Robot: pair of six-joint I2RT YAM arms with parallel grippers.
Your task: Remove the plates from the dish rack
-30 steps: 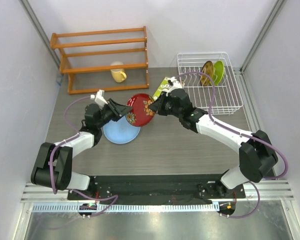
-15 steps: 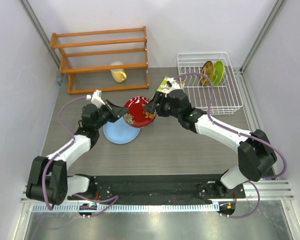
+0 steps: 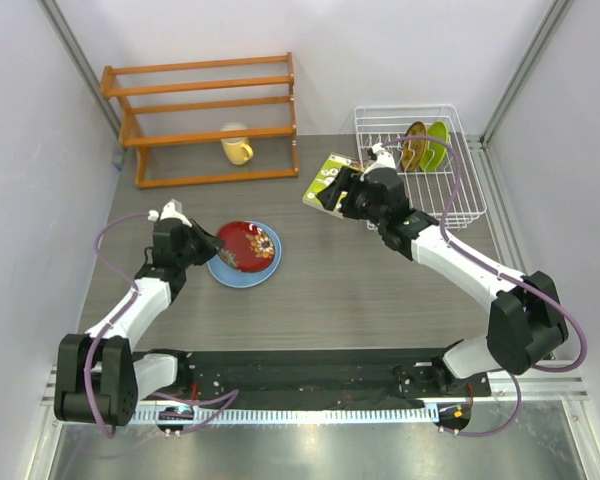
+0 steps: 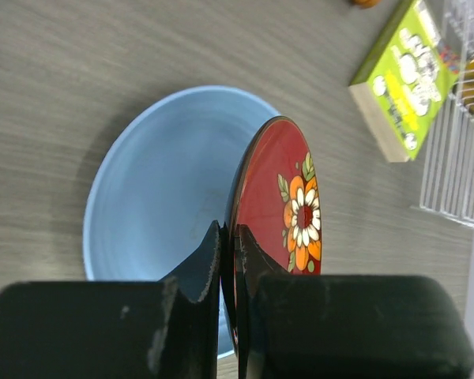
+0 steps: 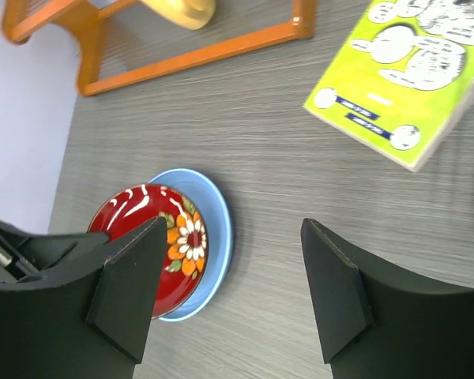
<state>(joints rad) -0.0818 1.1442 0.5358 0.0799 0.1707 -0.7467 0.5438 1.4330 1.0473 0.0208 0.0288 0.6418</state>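
My left gripper (image 3: pixel 213 246) (image 4: pixel 227 234) is shut on the near rim of the dark red patterned plate (image 3: pixel 248 245) (image 4: pixel 278 197). That plate sits low over the light blue plate (image 3: pixel 261 274) (image 4: pixel 154 185) on the table; whether they touch I cannot tell. My right gripper (image 3: pixel 344 196) (image 5: pixel 233 229) hangs open and empty above the table, between the red plate (image 5: pixel 146 237) and the white wire dish rack (image 3: pixel 450 215). An amber plate (image 3: pixel 413 146) and a lime green plate (image 3: pixel 437 143) stand upright in the rack's back part.
A green box (image 3: pixel 323 180) (image 5: pixel 403 71) lies just left of the rack, under my right wrist. A yellow mug (image 3: pixel 237 149) stands by the orange wooden shelf (image 3: pixel 210 100) at the back left. Walls close in both sides.
The right gripper opened, released the red plate and drew back toward the rack. The left gripper shut on the plate and carried it left and down over the blue plate.
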